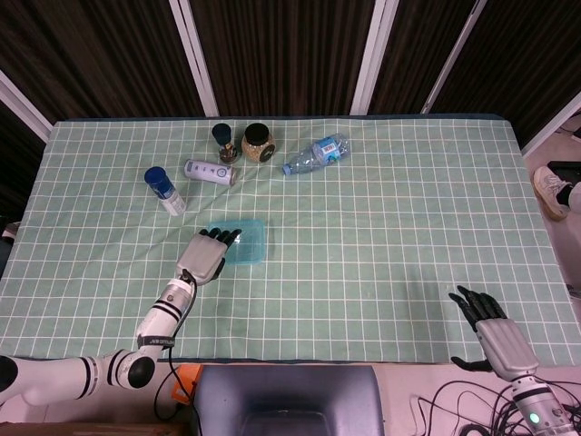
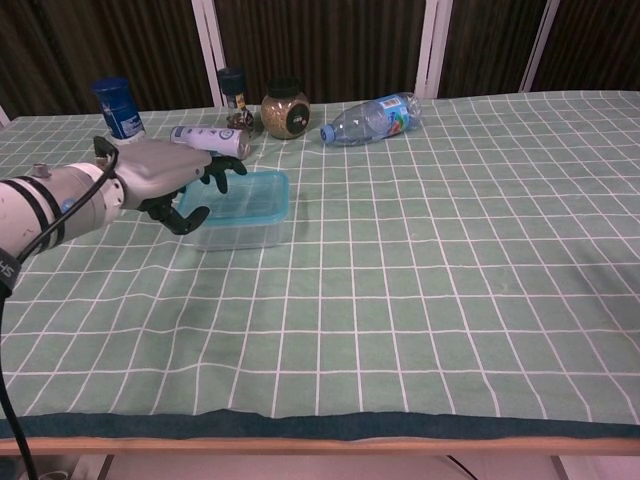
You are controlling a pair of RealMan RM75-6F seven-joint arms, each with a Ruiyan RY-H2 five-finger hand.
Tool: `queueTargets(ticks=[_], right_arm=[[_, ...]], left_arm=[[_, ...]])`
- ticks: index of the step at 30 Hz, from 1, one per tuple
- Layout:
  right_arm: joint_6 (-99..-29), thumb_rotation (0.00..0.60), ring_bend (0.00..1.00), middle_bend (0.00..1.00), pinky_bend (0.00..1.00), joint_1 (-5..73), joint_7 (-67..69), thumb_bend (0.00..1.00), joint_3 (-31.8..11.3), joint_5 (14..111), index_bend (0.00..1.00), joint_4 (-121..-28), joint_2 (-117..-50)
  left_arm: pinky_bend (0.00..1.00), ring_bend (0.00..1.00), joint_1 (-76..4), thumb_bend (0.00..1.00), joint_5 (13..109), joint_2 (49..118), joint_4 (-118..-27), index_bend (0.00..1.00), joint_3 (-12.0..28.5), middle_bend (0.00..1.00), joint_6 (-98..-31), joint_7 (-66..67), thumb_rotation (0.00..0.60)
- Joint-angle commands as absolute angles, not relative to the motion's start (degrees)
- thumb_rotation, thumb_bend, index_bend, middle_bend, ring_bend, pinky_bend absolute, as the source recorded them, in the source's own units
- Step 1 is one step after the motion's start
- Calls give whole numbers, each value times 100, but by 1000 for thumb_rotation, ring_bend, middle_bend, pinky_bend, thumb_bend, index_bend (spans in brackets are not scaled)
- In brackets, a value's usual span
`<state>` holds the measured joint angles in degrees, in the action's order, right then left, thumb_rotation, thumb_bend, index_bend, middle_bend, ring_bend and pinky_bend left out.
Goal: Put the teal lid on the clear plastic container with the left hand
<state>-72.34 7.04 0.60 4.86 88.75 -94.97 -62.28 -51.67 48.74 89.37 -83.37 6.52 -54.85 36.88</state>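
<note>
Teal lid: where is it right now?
In the head view the teal lid sits on the clear plastic container, left of table centre, with the left hand at its left edge.

table (image 1: 381,236): green checked cloth | on it: container (image 1: 243,243), bottles (image 1: 315,153), jars (image 1: 258,142)

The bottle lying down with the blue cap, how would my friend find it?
Look along the far edge of the green checked tablecloth. Right of the round brown jar lies the clear water bottle. It is see-through with a blue label; the other lying bottle is white.
</note>
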Motion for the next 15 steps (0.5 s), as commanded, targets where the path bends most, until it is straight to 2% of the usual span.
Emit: queueTargets(ticks=[1,15], right_arm=[[-7236,600,0,0,0,703,61,292,488,8875,0,-9496,-6228],[-7252,600,0,0,0,695,75,293,487,8875,0,-9496,-6218]], left_arm=[[320,214,-5171,581,4853,8952,-8312,100,640,253,-5467,3716,600],[328,231,-5199,580,4795,8993,-8291,93,563,271,-5431,3887,600]])
